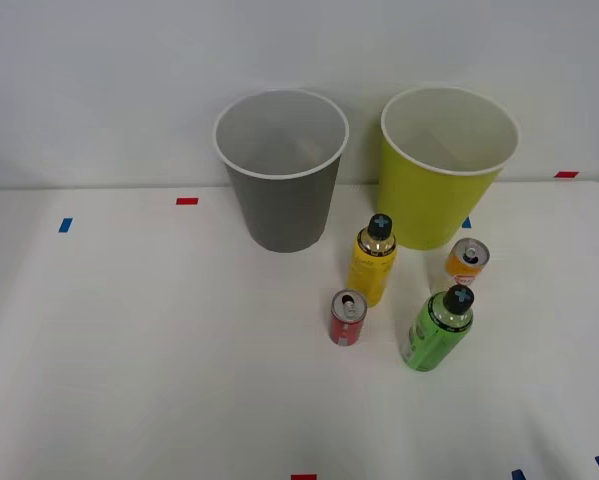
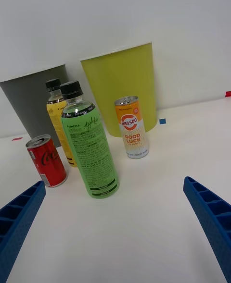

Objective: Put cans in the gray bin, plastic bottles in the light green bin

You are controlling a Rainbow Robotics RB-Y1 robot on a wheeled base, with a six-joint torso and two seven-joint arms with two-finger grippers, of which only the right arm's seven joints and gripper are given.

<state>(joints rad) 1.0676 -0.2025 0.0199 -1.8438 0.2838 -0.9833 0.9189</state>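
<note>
The gray bin point(image 1: 281, 168) point(image 2: 33, 95) and the light green bin point(image 1: 447, 165) point(image 2: 122, 86) stand side by side at the table's back. In front of them stand a yellow-label bottle point(image 1: 373, 262) point(image 2: 60, 119), a green-label bottle point(image 1: 439, 328) point(image 2: 89, 146), a short red can point(image 1: 347, 318) point(image 2: 47, 160) and an orange and white can point(image 1: 467, 264) point(image 2: 132, 128), all upright. My right gripper point(image 2: 113, 235) is open, low over the table, facing the green-label bottle from the near side, with nothing between its blue fingers point(image 2: 209, 211).
Small red point(image 1: 187, 201) and blue point(image 1: 65, 225) tape marks dot the white table. A white wall rises just behind the bins. Open table surface spreads to the left and along the front edge.
</note>
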